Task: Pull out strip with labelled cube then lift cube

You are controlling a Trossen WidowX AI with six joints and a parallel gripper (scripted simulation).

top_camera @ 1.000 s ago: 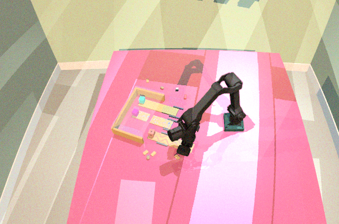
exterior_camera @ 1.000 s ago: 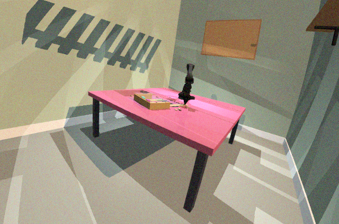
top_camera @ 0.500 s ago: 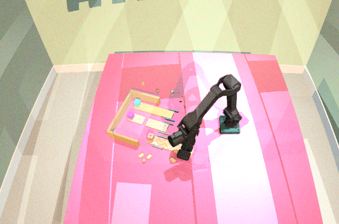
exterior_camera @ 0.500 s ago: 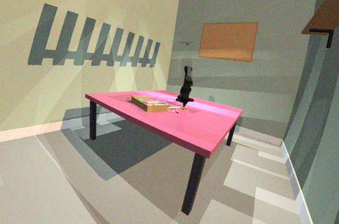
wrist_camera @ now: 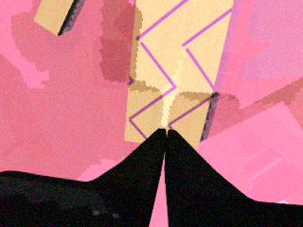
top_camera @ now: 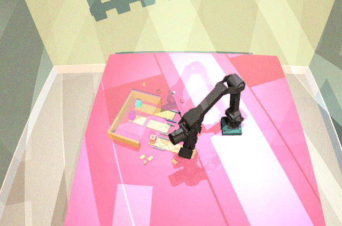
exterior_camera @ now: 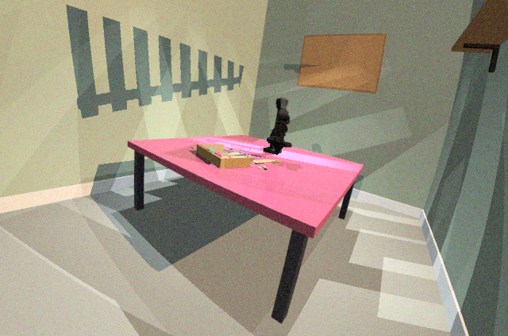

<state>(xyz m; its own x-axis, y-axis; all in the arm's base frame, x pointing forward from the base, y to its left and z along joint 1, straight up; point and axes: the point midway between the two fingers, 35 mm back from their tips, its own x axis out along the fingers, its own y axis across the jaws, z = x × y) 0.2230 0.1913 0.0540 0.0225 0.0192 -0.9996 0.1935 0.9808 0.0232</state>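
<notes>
The zigzag-lined strip (top_camera: 167, 145) (wrist_camera: 163, 40) lies out past the frame's open side, and its outer end is under my gripper. The labelled cube (top_camera: 152, 138), pale pink with a dark mark, sits at its inner end. My gripper (wrist_camera: 166, 136) is shut and empty, its tips over the strip's outer end; whether they touch it I cannot tell. The middle strip is in two pieces, an inner piece (top_camera: 139, 120) and an outer piece (top_camera: 158, 125), with a gap between; a magenta cube (top_camera: 132, 115) is at its inner end. A teal cube (top_camera: 138, 103) sits at the inner end of the yellowish strip (top_camera: 150, 109).
A wooden three-sided frame (top_camera: 124, 140) (exterior_camera: 236, 161) stands around the inner ends. Thin grey rails (top_camera: 158, 148) flank the strips. Small loose blocks lie near the zigzag strip, one block (top_camera: 173, 161) beside its outer part and three more in a cluster by the frame. Several more lie behind the frame.
</notes>
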